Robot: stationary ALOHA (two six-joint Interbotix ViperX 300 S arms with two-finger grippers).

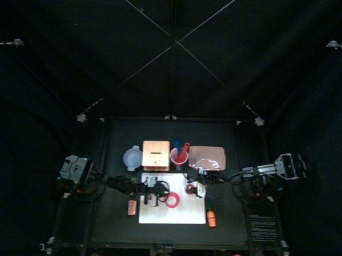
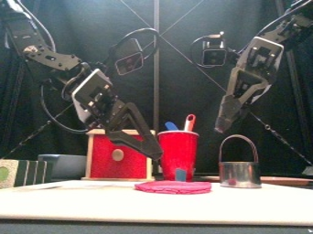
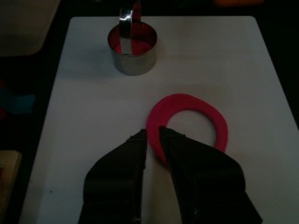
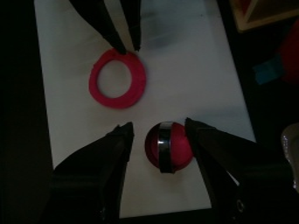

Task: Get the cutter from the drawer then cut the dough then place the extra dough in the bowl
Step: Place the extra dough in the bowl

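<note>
I pinch the dough ring (image 4: 94, 80) by its rim, lower centre, with my left gripper (image 3: 156, 131) to lift it, right gripper (image 4: 160, 131) spread above the cutter (image 4: 166, 150).

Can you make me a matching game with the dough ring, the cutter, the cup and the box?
Things:
1. dough ring
2. cutter
3. cup
4. box

Clues:
A. red, holds two toy knives
B. pink, lies flat on the white board
C. metal, stands below the right gripper
D. pale wood with a red drawer front

Pairs: 1-B, 2-C, 3-A, 4-D
</note>
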